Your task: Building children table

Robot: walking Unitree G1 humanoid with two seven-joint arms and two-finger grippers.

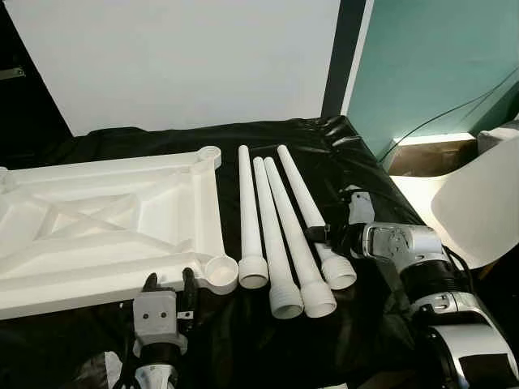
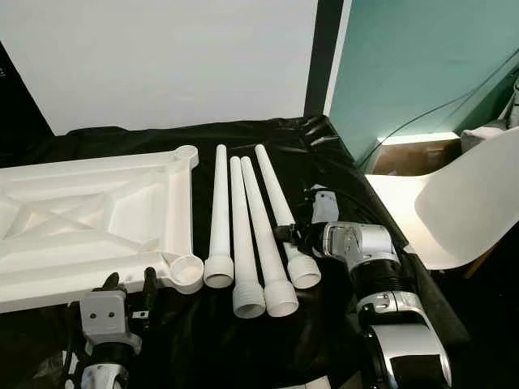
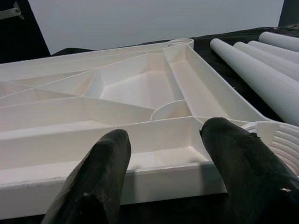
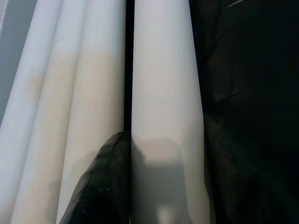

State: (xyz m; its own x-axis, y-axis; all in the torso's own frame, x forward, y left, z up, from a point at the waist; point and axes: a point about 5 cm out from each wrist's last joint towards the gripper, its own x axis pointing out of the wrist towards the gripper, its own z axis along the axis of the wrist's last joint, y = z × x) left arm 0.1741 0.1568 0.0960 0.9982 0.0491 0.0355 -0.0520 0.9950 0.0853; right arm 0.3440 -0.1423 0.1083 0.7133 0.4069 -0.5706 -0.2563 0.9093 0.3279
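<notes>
A white ribbed table top (image 1: 97,219) lies upside down on the black cloth at the left, with a round leg socket (image 1: 219,271) at its near right corner. Several white table legs (image 1: 268,235) lie side by side to its right, threaded ends toward me. My right gripper (image 1: 323,237) is shut on the rightmost leg (image 1: 300,190) near its thick end. One black finger (image 4: 103,186) sits in the gap between that leg (image 4: 163,93) and its neighbour. My left gripper (image 1: 169,284) is open just before the top's near edge (image 3: 140,182), with nothing between its fingers (image 3: 107,163).
Black cloth (image 1: 349,154) covers the work surface. To the right stand a white chair (image 1: 478,203) and a cardboard box (image 1: 422,158) by a teal wall with a hanging cable. A large white board (image 1: 178,57) leans at the back.
</notes>
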